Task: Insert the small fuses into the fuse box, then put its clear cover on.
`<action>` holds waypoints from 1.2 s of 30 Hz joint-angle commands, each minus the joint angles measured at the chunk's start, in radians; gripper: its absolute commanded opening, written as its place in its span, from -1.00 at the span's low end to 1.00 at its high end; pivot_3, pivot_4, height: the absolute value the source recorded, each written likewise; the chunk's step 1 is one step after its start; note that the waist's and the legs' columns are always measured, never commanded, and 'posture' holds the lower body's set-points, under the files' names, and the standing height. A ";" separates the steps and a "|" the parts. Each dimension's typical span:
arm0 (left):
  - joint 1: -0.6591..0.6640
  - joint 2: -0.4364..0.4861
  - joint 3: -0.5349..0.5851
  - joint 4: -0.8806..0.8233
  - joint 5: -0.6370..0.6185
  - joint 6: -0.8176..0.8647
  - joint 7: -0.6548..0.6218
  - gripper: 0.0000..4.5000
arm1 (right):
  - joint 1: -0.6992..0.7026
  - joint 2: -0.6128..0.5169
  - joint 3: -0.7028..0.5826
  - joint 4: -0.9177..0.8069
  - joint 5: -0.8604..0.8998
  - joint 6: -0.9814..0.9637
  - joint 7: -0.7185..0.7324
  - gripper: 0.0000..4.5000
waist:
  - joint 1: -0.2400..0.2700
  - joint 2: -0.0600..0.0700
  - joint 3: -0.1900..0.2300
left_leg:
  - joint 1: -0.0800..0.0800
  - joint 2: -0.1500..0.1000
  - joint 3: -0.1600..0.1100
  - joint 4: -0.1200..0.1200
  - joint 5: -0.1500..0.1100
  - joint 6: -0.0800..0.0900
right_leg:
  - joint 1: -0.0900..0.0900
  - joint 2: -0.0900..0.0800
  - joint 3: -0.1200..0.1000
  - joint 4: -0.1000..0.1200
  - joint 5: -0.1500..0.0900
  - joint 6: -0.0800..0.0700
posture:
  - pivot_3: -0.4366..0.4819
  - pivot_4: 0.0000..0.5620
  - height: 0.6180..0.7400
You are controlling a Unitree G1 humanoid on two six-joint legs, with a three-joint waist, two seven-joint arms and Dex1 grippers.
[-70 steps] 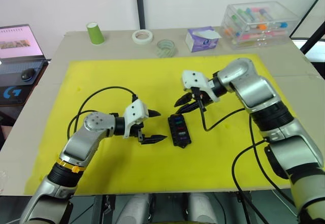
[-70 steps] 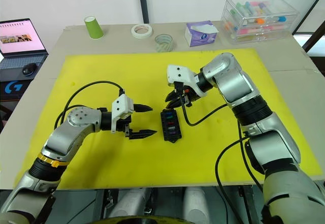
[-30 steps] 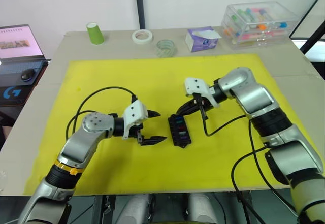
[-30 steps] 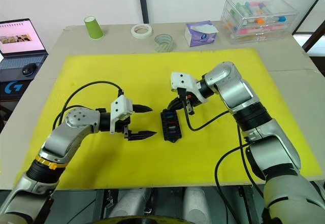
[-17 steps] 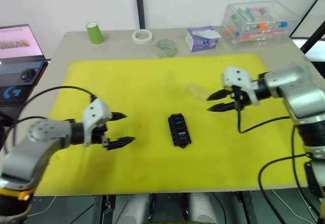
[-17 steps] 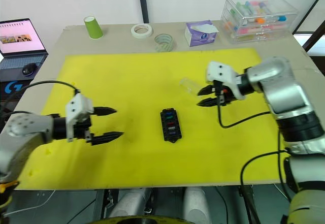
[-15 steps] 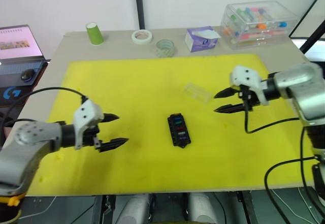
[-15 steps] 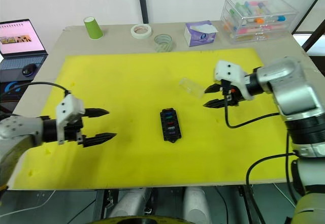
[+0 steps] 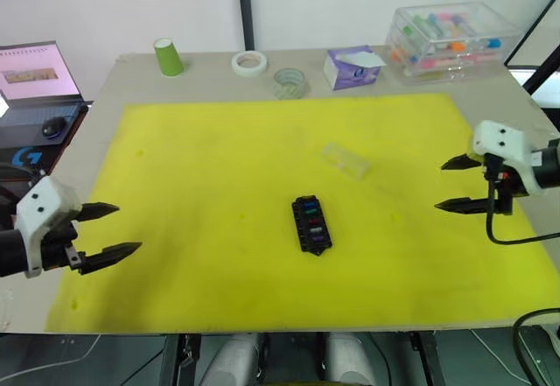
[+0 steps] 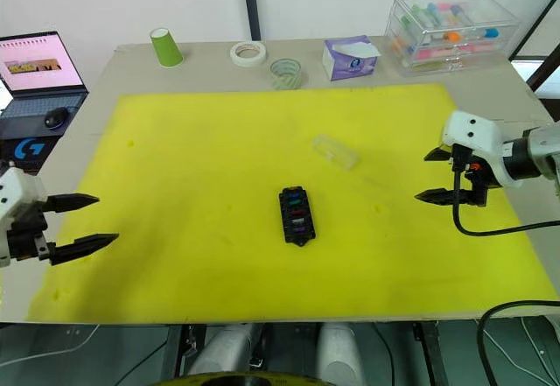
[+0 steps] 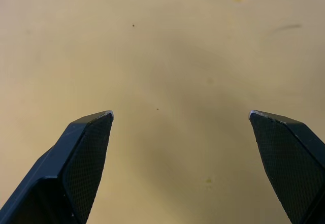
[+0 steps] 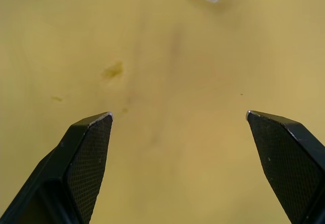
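— What colours did you have on the table?

— You had a bright yellow mat [image 9: 219, 167] and a black fuse box [image 9: 311, 224] with teal, red, green and pale fuses [image 9: 310, 221] in its slots. The clear cover [image 9: 345, 159] was nearly colourless.

— And at the far edge?

— You saw a green cup [image 9: 166, 57], a purple tissue box [image 9: 353, 66], white tape [image 9: 249, 62], and a clear drawer box of coloured pens.

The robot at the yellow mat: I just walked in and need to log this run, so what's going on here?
Nothing is being handled right now. The left gripper and right gripper are both open and empty, held out at opposite edges of the yellow mat. The fuse box lies in the middle of the mat with coloured fuses seated in its slots. The clear cover lies apart on the mat, beyond the box and toward the robot's right, so the cover is not yet on.
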 commanded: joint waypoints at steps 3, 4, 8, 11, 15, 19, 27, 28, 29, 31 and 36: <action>-0.134 -0.046 -0.145 -0.072 -0.043 0.000 0.075 1.00 | -0.173 0.123 0.035 -0.069 0.055 0.153 -0.063 0.99 | -0.001 0.001 0.000 | 0.000 0.000 0.000 0.000 0.000 0.000 | 0.000 0.000 0.000 0.000 0.000 0.000 | -0.05 -0.47 1.00; -0.161 -0.059 -0.178 -0.085 -0.046 0.006 0.090 1.00 | -0.202 0.151 0.049 -0.077 0.059 0.186 -0.072 0.99 | -0.002 0.000 0.000 | 0.000 0.000 0.000 0.000 0.000 0.000 | 0.000 0.000 0.000 0.000 0.000 0.000 | -0.05 -0.47 1.00; -0.290 -0.154 -0.353 -0.163 -0.051 0.031 0.183 1.00 | -0.297 0.274 0.160 -0.028 0.009 0.265 -0.128 0.99 | 0.001 -0.001 0.000 | -0.001 0.001 0.000 0.000 0.000 0.000 | -0.001 0.000 0.000 0.000 0.000 0.000 | -0.05 -0.47 1.00; -0.352 -0.189 -0.439 -0.176 -0.047 0.039 0.207 1.00 | -0.353 0.346 0.209 0.038 -0.007 0.308 -0.158 0.99 | 0.005 -0.002 0.000 | -0.002 0.000 0.000 0.002 0.000 0.000 | -0.001 0.000 0.000 0.000 0.000 0.000 | -0.05 -0.47 1.00; -0.435 -0.234 -0.550 -0.151 -0.013 0.029 0.239 1.00 | -0.440 0.452 0.274 0.176 -0.056 0.328 -0.217 0.99 | 0.004 -0.002 -0.001 | -0.002 0.000 0.000 0.002 0.000 0.000 | -0.002 0.000 0.000 0.001 0.000 0.000 | -0.05 -0.47 1.00; -0.465 -0.262 -0.618 -0.119 0.011 0.007 0.240 1.00 | -0.484 0.517 0.303 0.301 -0.095 0.297 -0.257 0.99 | 0.000 -0.002 -0.001 | -0.002 0.000 0.000 0.001 0.000 0.000 | -0.002 0.000 0.000 0.001 0.000 0.000 | -0.05 -0.47 1.00; -0.515 -0.304 -0.695 -0.042 0.069 -0.045 0.240 1.00 | -0.563 0.614 0.316 0.554 -0.161 0.190 -0.305 0.99 | -0.009 -0.002 -0.001 | -0.002 0.000 -0.001 0.002 0.001 -0.001 | -0.003 0.001 0.000 0.002 0.000 0.000 | -0.05 -0.47 1.00; -0.512 -0.306 -0.701 -0.046 0.074 -0.046 0.241 1.00 | -0.568 0.621 0.318 0.570 -0.166 0.185 -0.303 0.99 | -0.013 -0.002 -0.001 | -0.002 0.000 -0.001 0.002 0.001 -0.001 | -0.003 0.001 0.000 0.001 0.000 0.000 | -0.05 -0.47 1.00; -0.509 -0.308 -0.704 -0.047 0.077 -0.049 0.241 1.00 | -0.571 0.627 0.322 0.582 -0.172 0.178 -0.299 0.99 | -0.016 -0.002 -0.001 | -0.002 0.000 -0.001 0.002 0.001 -0.001 | -0.002 0.000 0.000 0.001 0.000 0.000 | -0.05 -0.47 1.00; -0.507 -0.311 -0.707 -0.046 0.081 -0.053 0.244 1.00 | -0.578 0.636 0.324 0.605 -0.183 0.167 -0.293 0.99 | -0.019 -0.002 -0.001 | -0.002 0.000 -0.001 0.001 0.001 -0.001 | -0.003 0.001 0.000 0.001 0.000 0.000 | -0.05 -0.47 1.00; -0.487 -0.319 -0.713 -0.067 0.079 -0.046 0.257 1.00 | -0.585 0.649 0.323 0.656 -0.204 0.144 -0.289 0.71 | -0.022 -0.002 -0.001 | -0.002 0.000 -0.001 0.001 0.001 -0.001 | -0.003 0.001 0.000 0.002 0.000 0.000 | -0.05 -0.47 1.00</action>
